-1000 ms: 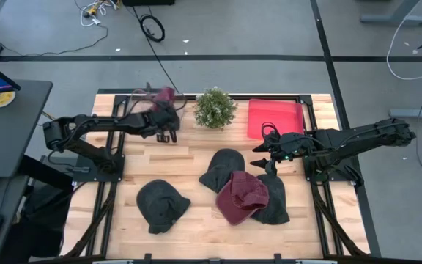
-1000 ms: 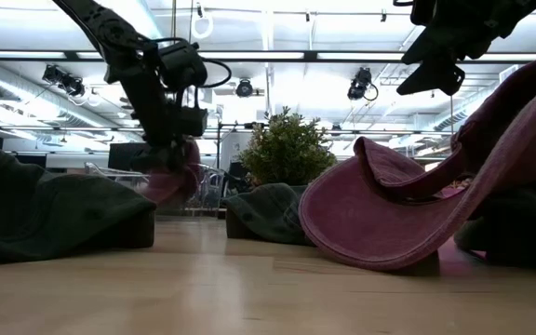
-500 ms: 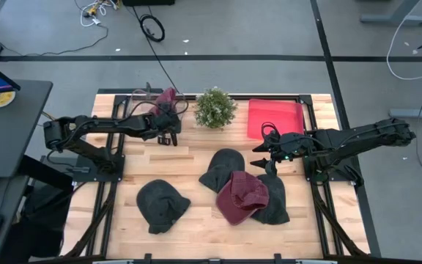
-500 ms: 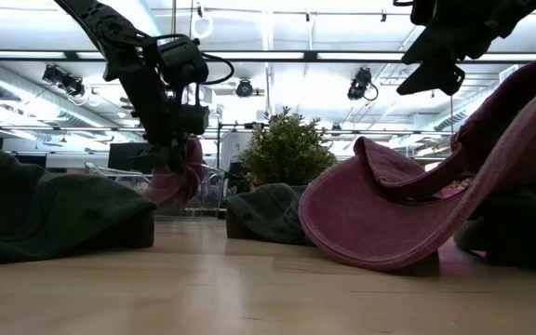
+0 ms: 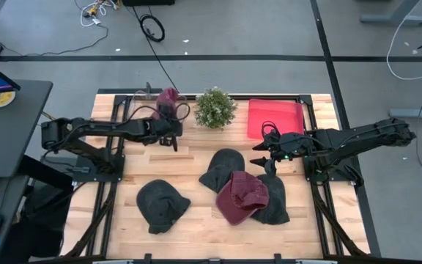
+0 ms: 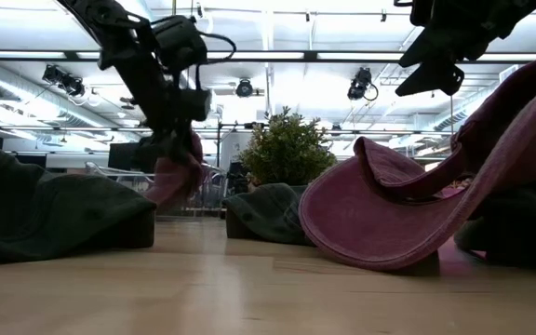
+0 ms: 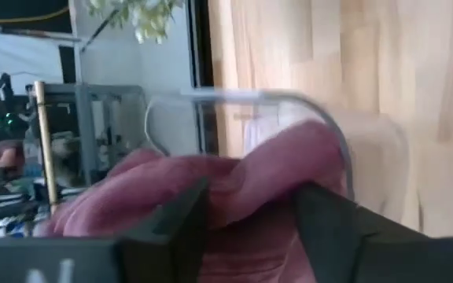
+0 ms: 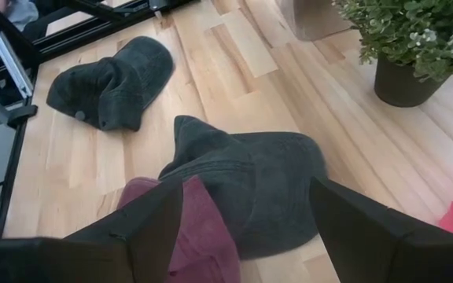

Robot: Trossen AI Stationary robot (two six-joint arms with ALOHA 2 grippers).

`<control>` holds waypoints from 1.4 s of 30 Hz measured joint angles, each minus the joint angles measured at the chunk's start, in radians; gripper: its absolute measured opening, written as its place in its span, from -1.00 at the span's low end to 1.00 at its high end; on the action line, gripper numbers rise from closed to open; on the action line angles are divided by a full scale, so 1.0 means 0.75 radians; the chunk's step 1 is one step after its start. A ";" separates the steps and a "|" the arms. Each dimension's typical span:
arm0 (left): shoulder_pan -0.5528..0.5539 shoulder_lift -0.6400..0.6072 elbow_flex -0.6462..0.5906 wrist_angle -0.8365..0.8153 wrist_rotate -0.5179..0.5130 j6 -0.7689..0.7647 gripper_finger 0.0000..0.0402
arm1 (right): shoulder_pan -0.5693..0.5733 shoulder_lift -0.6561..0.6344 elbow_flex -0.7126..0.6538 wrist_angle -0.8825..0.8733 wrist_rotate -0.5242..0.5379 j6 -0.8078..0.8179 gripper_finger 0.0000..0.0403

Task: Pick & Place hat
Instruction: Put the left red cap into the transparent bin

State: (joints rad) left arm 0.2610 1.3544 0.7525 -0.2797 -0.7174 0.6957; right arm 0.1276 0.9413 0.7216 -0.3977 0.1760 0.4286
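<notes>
My left hand (image 7: 246, 212) covers the lower part of the maroon hat (image 7: 234, 177), which is blurred in the left wrist view. The maroon cap (image 6: 435, 200) is cut off at the low view's right edge. My right hand's (image 8: 246, 212) fingertips lie inside its wrist view.

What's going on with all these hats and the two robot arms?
The left gripper is opening its fingers and letting go of a maroon hat at the table's far edge, beside a small potted plant. The right gripper hangs open above a pile of caps, two dark ones and another maroon cap. A third dark cap lies apart.
</notes>
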 joint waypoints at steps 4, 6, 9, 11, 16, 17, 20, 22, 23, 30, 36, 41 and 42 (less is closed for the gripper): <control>-0.018 -0.045 0.002 0.024 -0.087 -0.005 0.22 | 0.000 0.000 0.000 -0.002 0.000 0.000 0.40; -0.020 -0.064 0.002 0.035 -0.072 -0.004 0.31 | 0.000 0.000 0.000 -0.004 0.000 0.000 0.40; -0.023 -0.092 0.002 0.029 -0.058 -0.040 0.42 | 0.000 0.000 -0.001 -0.006 0.000 0.000 0.40; -0.023 -0.107 0.002 0.029 -0.035 -0.069 0.48 | 0.000 0.000 -0.001 -0.004 0.000 0.000 0.40; -0.023 -0.108 0.002 0.034 -0.214 -0.075 0.58 | 0.000 0.000 -0.001 -0.005 0.000 0.000 0.40; -0.019 -0.108 0.002 0.043 -0.295 -0.081 0.58 | 0.000 0.000 -0.001 -0.005 0.000 0.000 0.40; 0.016 -0.119 0.002 0.065 -0.389 -0.170 0.54 | 0.000 0.000 -0.001 -0.005 0.000 0.001 0.40; 0.049 -0.153 0.001 0.052 -0.325 -0.308 0.48 | 0.000 0.000 -0.001 -0.005 0.000 0.001 0.40; 0.064 -0.168 0.003 0.057 -0.266 -0.375 0.45 | 0.000 0.000 -0.001 -0.005 0.000 0.002 0.40; 0.156 -0.293 0.002 0.046 0.304 -0.686 0.23 | 0.000 0.000 -0.001 -0.009 0.000 0.010 0.40; 0.191 -0.328 0.002 0.049 0.124 -0.865 0.08 | 0.001 0.000 -0.001 -0.009 0.000 0.011 0.40; 0.246 -0.323 0.002 0.036 0.062 -1.105 -0.05 | 0.000 0.000 -0.001 -0.009 0.000 0.011 0.40; 0.261 -0.322 0.002 0.034 0.098 -1.132 -0.07 | 0.001 0.000 -0.001 -0.008 0.000 0.011 0.40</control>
State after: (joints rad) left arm 0.4564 1.1126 0.7536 -0.2539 -0.6437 -0.1531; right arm 0.1280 0.9413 0.7212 -0.4038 0.1757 0.4366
